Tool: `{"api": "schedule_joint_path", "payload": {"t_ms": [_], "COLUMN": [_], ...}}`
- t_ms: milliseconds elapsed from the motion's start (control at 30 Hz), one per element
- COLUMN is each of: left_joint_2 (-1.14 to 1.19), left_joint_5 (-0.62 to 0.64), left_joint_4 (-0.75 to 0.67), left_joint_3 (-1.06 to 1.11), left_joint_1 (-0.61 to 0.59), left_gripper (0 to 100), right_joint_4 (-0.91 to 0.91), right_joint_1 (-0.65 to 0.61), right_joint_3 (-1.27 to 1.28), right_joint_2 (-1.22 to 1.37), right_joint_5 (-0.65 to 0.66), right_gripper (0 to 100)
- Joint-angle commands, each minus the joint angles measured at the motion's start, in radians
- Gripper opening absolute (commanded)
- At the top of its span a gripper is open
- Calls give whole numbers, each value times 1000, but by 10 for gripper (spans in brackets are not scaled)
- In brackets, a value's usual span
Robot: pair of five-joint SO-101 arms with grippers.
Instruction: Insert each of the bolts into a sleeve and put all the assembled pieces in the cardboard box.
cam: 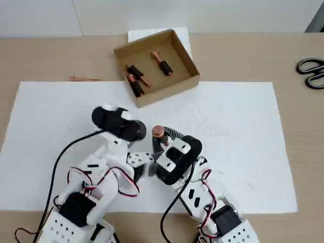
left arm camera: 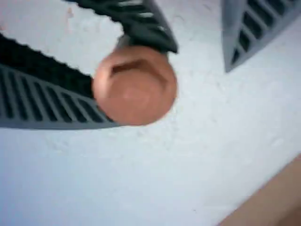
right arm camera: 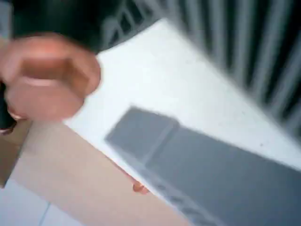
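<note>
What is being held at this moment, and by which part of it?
A bolt, upright, with its copper head free. The hold is lower, at the dark sleeve under the head; the right gripper clamps it.

The bolt point(left arm camera: 135, 84) has a smooth, matt copper-coloured head, the left fingers point(left arm camera: 42, 103) are ribbed dark plastic, the cardboard box point(cam: 169, 90) is matt brown, and the white sheet point(cam: 243, 131) lies finely grainy on the pale wood-look bench point(cam: 253, 55).
</note>
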Motion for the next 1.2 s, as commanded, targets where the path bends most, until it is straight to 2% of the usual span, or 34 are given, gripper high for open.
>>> {"api": "schedule_joint_path", "payload": {"t_ms": [0,200,333,567,667,800,967,1167], "left_joint_2": [-11,-6,-6,-11,-8,-11,-11,-11], "left_joint_5": [-6,-6,-6,-6,-6,-6,-6,-6], "left_joint_4": [5,11,61,40,37,34,34,34], "left_joint_3": [-114,-272,-248,-85,-51,-28,-28,-28], "left_joint_1": [-41,-104,-163,-396,-457,-445,-348,-250], "left_gripper": [344,344,343,333,269,143,21,7], "right_joint_4": [-33,-33,-24,-33,-33,-33,-33,-27], "right_joint_1": [-7,-7,2,213,275,303,303,305], "right_joint_3": [6,6,6,-21,-71,-129,-180,-285], "right_joint_2": [-13,-13,-13,-13,-4,-1,-1,35], "right_joint_5": [8,8,8,8,8,15,83,120], "right_gripper": [5,5,5,5,5,5,5,5]}}
